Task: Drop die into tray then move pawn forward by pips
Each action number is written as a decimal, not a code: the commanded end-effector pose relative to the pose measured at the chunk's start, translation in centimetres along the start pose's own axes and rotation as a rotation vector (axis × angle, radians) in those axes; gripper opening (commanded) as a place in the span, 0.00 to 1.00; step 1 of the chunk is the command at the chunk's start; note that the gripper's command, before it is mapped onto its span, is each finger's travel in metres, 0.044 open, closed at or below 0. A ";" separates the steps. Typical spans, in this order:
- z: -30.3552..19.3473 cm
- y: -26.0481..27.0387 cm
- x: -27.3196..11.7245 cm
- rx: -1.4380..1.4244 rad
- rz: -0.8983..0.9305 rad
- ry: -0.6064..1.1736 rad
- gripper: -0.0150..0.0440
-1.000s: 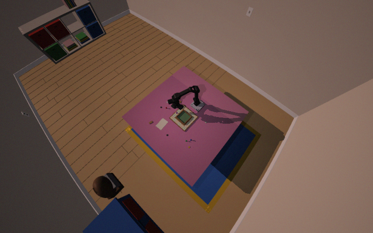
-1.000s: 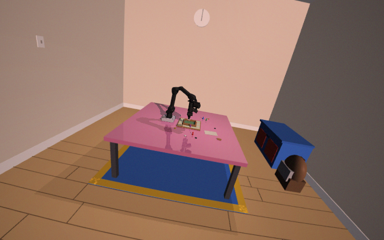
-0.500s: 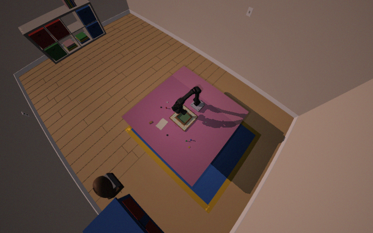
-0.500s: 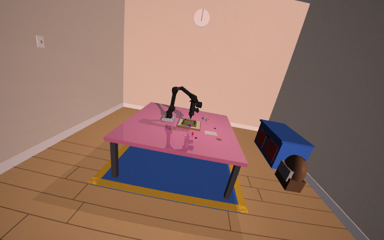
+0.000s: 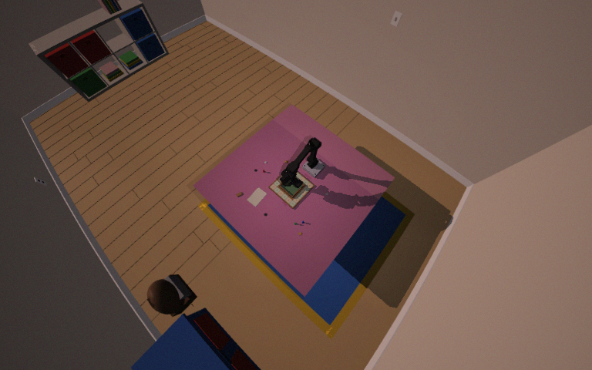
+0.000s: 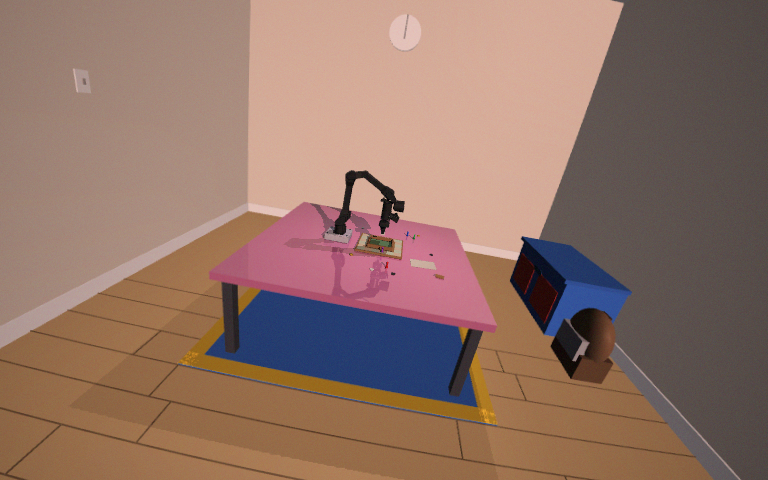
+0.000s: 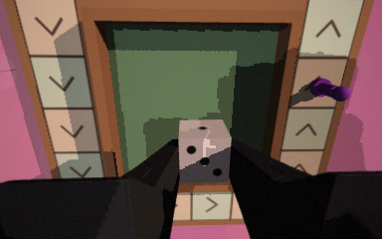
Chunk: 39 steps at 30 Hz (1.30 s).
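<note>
My black parallel-jaw gripper [image 7: 204,166] pinches the white pipped die [image 7: 204,149] above the green-floored wooden tray [image 7: 169,75], ready for dropping.

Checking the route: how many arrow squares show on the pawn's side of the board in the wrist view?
4, partly hidden. One beyond the purple pawn, the pawn's own, one nearer, and one cut off by the gripper.
</note>
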<state>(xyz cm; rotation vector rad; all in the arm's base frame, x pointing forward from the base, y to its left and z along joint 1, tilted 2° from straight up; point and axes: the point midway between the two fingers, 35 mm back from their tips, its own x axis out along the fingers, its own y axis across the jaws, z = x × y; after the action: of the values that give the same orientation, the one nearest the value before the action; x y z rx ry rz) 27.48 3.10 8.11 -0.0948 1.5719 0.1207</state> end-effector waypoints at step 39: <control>-2.5 0.2 -2.6 0.012 0.000 -0.842 0.25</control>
<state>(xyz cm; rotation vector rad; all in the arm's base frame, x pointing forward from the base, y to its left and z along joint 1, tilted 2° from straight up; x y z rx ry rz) 25.51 2.97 10.87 -0.0314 0.7198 0.1295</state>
